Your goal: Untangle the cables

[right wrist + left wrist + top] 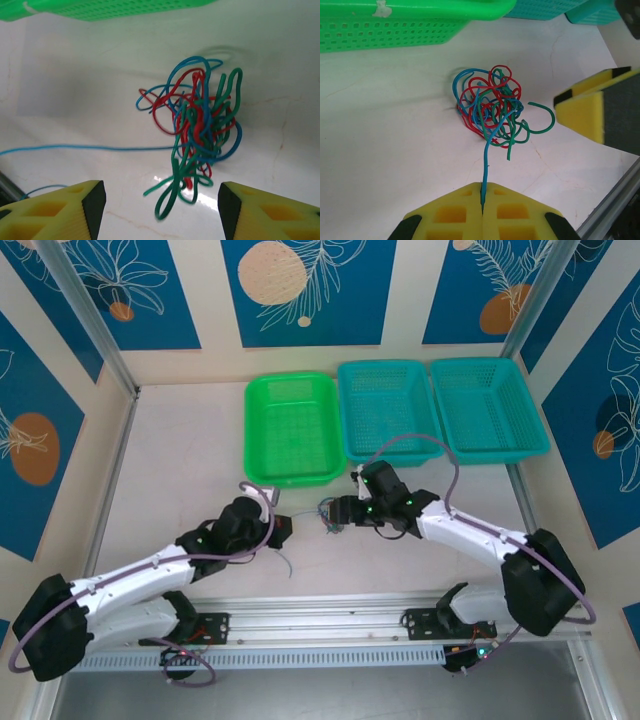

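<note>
The knot of cables (328, 512) was found on the table (180, 460), just in front of the green basket (250, 430), between the two grippers. The left gripper (482, 187) was seen pressed closed on one blue strand (486, 160). This strand was drawn nearly straight from the knot to the fingertips, so its long axis ran from the knot towards the left arm. The right gripper (160, 195) was held wide apart with nothing in it. The knot lay just ahead of its fingertips, so it was judged the nearer of the two to the bundle. A pull along the strand's axis, away from the knot, was judged to be called for, with the bundle pinned by the right gripper. Bare table was available to the left. The basket wall beyond the knot and the rail at the near edge limited travel.
</note>
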